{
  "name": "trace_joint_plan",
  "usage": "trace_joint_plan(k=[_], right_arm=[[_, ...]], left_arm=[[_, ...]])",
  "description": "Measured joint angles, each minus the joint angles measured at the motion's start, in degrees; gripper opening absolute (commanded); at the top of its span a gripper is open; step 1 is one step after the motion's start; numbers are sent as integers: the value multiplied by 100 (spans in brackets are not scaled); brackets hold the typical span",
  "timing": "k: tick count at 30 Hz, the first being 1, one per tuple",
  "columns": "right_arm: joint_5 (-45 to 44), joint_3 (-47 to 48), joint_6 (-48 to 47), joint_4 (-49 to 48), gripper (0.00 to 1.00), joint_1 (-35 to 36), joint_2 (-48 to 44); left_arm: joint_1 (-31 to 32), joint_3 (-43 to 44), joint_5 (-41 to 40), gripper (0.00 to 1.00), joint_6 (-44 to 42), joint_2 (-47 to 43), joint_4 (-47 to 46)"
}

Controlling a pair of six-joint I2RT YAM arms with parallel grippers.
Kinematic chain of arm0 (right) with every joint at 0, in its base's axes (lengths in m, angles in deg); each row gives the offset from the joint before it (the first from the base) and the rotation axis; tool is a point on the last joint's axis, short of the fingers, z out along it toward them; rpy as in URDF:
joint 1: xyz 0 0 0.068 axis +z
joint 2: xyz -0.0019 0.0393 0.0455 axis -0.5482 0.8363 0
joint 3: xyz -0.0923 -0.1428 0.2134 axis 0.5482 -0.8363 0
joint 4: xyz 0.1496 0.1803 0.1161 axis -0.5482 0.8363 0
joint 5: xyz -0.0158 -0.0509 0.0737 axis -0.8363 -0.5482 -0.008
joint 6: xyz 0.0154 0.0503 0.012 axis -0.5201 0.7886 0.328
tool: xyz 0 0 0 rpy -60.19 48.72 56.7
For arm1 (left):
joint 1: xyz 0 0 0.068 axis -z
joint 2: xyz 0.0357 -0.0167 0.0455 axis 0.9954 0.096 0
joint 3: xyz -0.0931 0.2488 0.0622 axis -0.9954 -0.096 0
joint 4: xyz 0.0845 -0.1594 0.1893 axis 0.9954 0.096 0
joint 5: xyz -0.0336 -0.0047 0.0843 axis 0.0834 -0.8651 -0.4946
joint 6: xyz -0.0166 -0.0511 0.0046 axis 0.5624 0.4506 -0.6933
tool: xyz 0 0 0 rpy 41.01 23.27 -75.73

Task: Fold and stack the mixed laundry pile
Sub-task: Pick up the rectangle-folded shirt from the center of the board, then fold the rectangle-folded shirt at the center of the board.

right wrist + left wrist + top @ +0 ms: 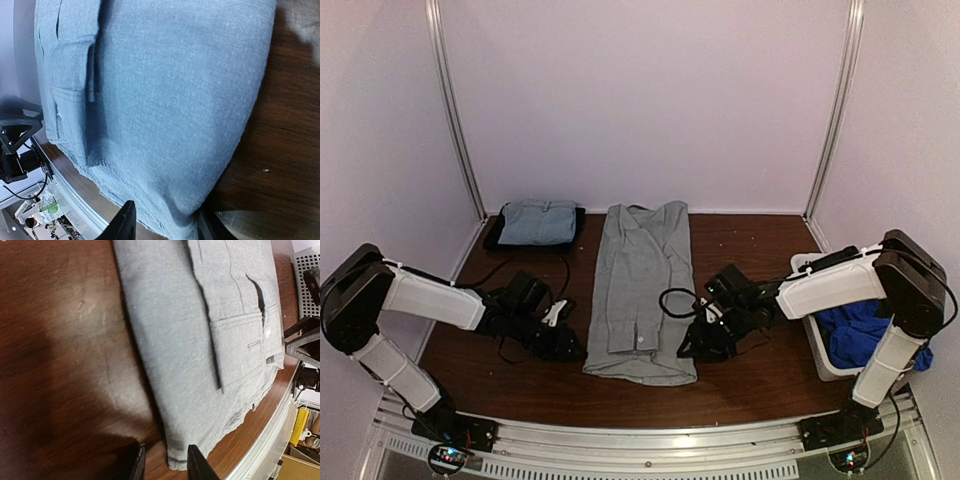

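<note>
Two pieces are already folded and stacked at the far left corner of the table [750,240]: a light blue-grey piece [538,220] lying on a dark piece [496,238]. One royal-blue piece [855,325] lies crumpled in the white bin [820,355] on my right. I judge the task is about half done.

The grey shirt [640,285] is the piece in work. It lies flat in the centre of the table, between my two arms, with the collar at the far end and the hem near me. It is already narrowed to a long strip with the sleeves turned in, and a cuff [240,347] with a button rests on top near the hem. The cloth is thin and fairly smooth, and the hem edge is a little uneven.

My left gripper [165,462] is at the near left corner of the hem, and my right gripper [165,225] is at the near right corner. Each has cloth between its jaws, but I cannot tell whether they pinch it firmly or only stand around it.

What is left, I think: fold this strip across, put it on the stack, then do the blue piece.
</note>
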Motion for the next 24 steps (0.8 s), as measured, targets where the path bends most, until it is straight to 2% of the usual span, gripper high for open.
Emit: trace_joint_plan(k=[3,7,9,11,15,24], right_arm=[[50,11,22,-116,28,0,92],[79,11,-13,-168,18,0,146],[76,11,-15,-160,8,0,160],[79,11,-26,-129,0,0,160],[98,-20,-20,-116,0,39,72],[149,-697,205,-177,0,391,-966]], left_arm=[[59,50,98,27,61,190,-273],[94,68,146,11,122,302,-413],[96,68,149,1,160,323,-407],[125,68,138,0,157,332,-369],[286,66,122,0,138,195,-243],[544,-354,138,0,205,-1360,249]])
